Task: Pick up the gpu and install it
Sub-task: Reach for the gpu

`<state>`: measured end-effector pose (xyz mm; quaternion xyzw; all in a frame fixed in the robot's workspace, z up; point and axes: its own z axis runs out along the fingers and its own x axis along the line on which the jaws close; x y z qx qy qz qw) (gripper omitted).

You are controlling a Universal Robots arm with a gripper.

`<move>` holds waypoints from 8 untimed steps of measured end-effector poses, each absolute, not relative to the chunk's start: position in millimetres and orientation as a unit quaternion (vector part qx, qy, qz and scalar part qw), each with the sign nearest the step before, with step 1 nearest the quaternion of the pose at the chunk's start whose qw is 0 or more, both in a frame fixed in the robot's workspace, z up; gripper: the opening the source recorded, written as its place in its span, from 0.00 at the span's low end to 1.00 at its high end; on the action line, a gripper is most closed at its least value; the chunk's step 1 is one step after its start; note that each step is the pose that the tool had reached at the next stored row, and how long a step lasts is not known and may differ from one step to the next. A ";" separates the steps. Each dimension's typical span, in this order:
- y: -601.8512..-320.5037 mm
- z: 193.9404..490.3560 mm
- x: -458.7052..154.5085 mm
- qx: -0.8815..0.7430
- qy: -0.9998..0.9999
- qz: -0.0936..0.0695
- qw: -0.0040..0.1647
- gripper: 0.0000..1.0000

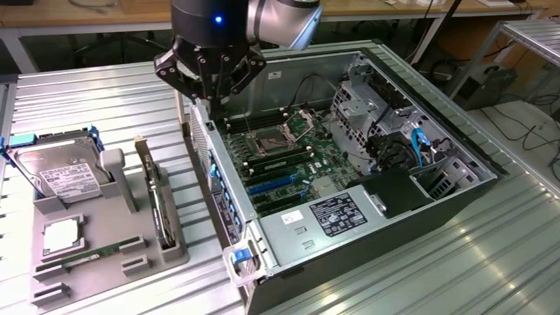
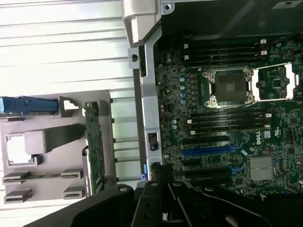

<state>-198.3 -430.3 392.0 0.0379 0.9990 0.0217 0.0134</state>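
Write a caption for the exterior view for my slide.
Gripper hovers over the open computer case's edge while the gpu stands on edge in its gray holder.

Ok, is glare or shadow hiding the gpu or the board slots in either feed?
Exterior view: bright streaks on the ribbed table, the gpu evenly lit, the motherboard in mild shade yet readable. Wrist view: the table glares nearly white, the gpu stands out against its grey holder, the blue slots dim but visible.
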 end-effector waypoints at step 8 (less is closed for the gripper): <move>-435.1 384.1 -233.5 0.038 0.999 0.021 0.013 0.11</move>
